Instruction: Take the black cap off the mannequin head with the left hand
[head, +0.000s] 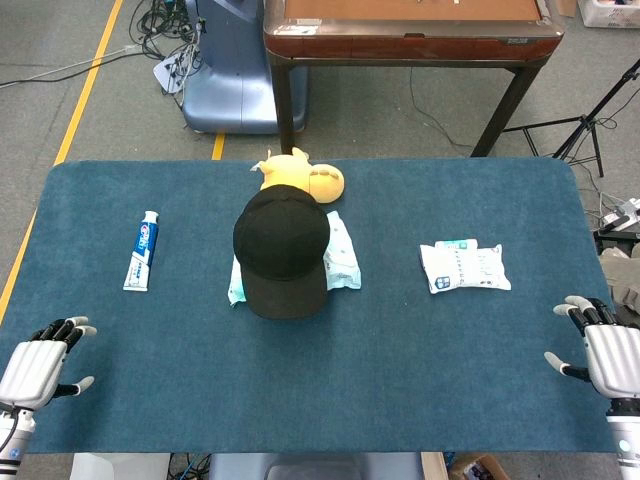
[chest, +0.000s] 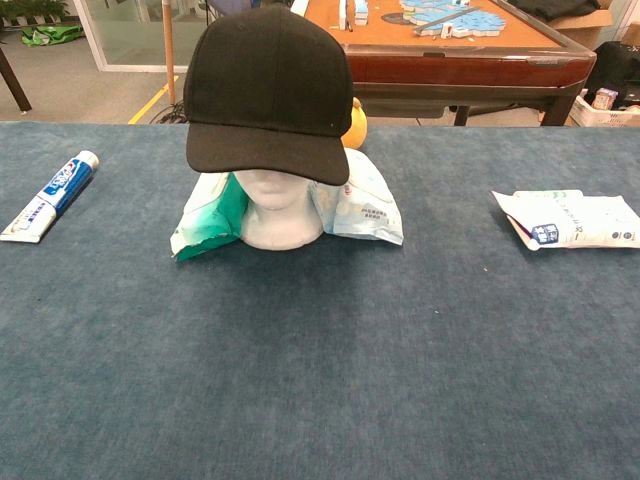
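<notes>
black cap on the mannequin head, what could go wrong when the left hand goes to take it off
The mannequin head is small, stands between soft packets and looks light; a snug black cap could drag or tip it.

The left hand is at the table's near corner, so the long reach passes near the toothpaste tube.

The brim faces the robot; pulling it alone may tilt the head forward.

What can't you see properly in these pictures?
- Mannequin head: in the head view the black cap covers it; in the chest view the brim hides its upper face.
- Yellow plush toy: in the chest view, mostly hidden behind the cap.
- Left hand and right hand: missing from the chest view.
- Toothpaste lettering: too small.
</notes>
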